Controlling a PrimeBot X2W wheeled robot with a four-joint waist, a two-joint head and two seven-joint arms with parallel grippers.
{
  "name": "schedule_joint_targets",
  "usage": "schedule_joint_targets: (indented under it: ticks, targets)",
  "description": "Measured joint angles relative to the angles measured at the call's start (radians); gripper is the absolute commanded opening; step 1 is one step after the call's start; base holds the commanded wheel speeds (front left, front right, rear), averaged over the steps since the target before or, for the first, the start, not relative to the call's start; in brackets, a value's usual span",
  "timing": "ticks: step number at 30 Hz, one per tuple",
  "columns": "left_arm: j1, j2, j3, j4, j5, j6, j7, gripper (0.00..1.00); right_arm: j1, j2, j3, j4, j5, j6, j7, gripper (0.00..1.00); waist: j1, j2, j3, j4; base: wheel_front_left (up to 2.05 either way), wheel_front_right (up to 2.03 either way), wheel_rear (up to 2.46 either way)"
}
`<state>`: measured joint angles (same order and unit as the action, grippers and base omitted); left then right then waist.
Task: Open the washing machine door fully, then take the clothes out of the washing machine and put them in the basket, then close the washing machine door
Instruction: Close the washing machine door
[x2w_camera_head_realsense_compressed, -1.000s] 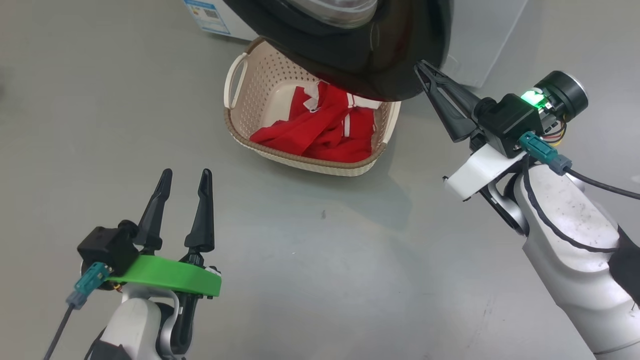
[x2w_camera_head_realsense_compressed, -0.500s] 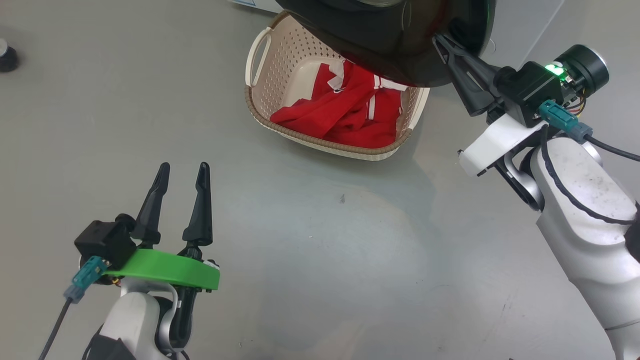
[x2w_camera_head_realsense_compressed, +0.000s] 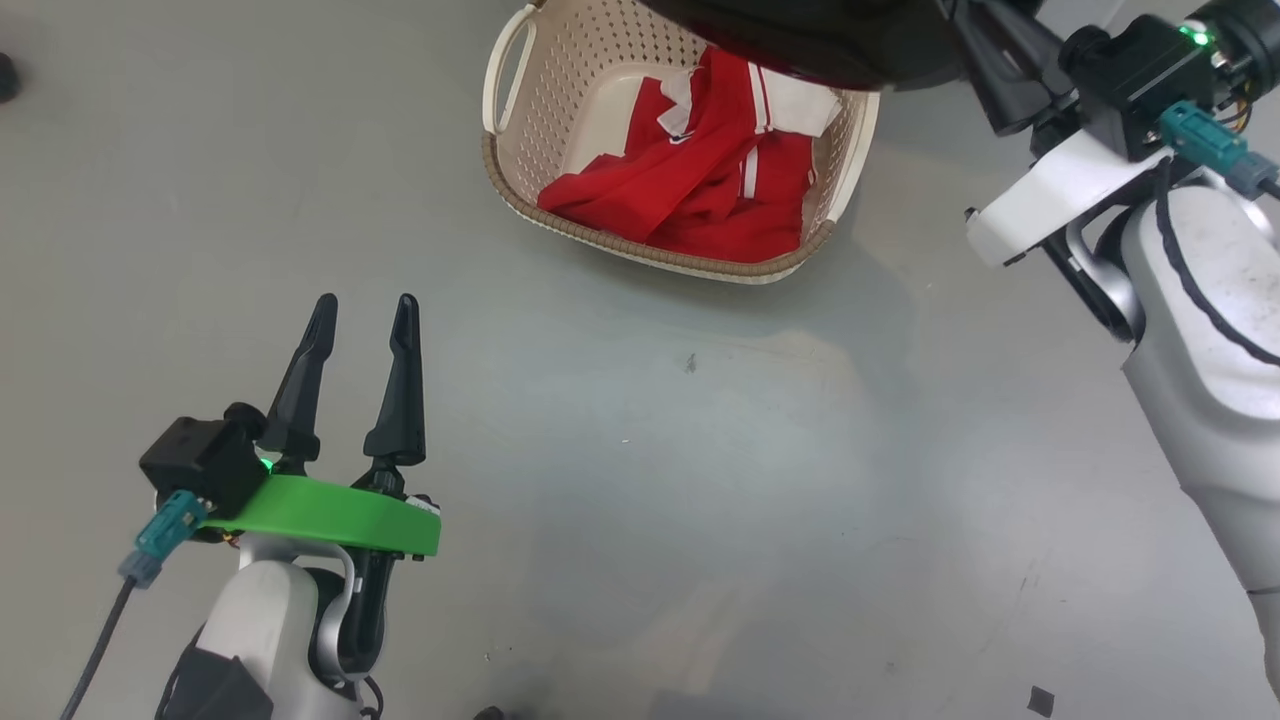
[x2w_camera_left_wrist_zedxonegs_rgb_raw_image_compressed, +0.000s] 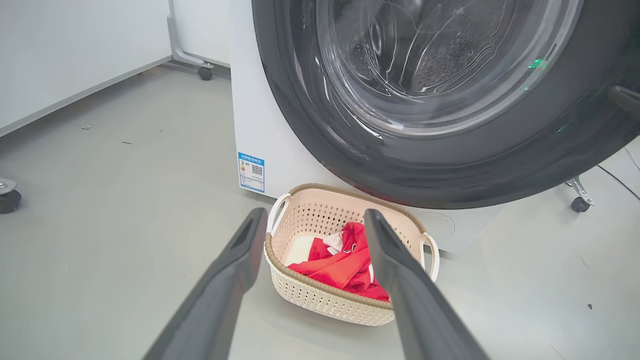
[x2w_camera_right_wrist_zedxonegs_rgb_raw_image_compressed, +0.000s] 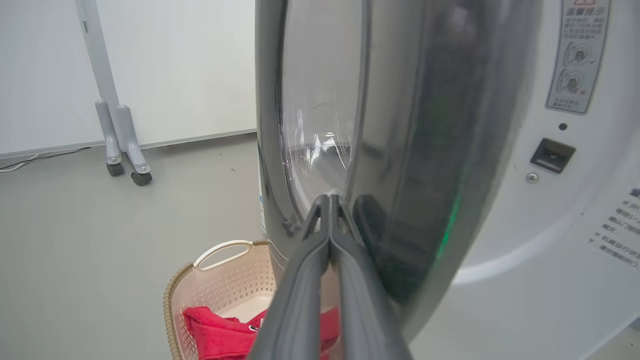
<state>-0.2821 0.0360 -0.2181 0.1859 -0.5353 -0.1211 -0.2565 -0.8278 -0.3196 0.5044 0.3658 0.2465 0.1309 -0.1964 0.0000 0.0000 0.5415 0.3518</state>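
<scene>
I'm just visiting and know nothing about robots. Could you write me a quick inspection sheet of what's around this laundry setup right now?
Surface: bare grey floor, faint scuffs.
Job's things: red clothes lie in the cream basket; washing machine door ajar, overhanging the basket's far end; washing machine behind it.
Clutter: one dark speck and a small dark scrap on the floor.
Grippers: left gripper open, empty, apart from the basket; right gripper shut, tips at the door's black rim.
Cables: grey cable from the left wrist, black cable along the right forearm.
Surroundings: white wall panels, a wheeled stand.
</scene>
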Motion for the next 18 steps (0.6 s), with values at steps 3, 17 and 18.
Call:
schedule_joint_targets:
  ticks: [3,17,18]
  targets:
    - [-0.007,-0.003,0.003,-0.003,0.000,0.000,0.000,1.00,-0.034,-0.009,-0.007,0.004,0.007,0.000,0.000,0.00,0.0000,0.0000,0.021,0.001,0.00,0.00,0.00]
    - [-0.054,-0.010,-0.006,-0.013,-0.002,0.000,0.000,1.00,-0.230,-0.080,-0.027,0.014,0.007,0.000,0.036,0.00,0.0000,0.0000,0.136,0.016,0.00,0.00,0.00]
    - [-0.059,-0.011,-0.008,-0.013,-0.002,0.000,0.000,1.00,-0.243,-0.086,-0.027,0.016,0.006,0.000,0.037,0.00,0.0000,0.0000,0.143,0.018,0.00,0.00,0.00]
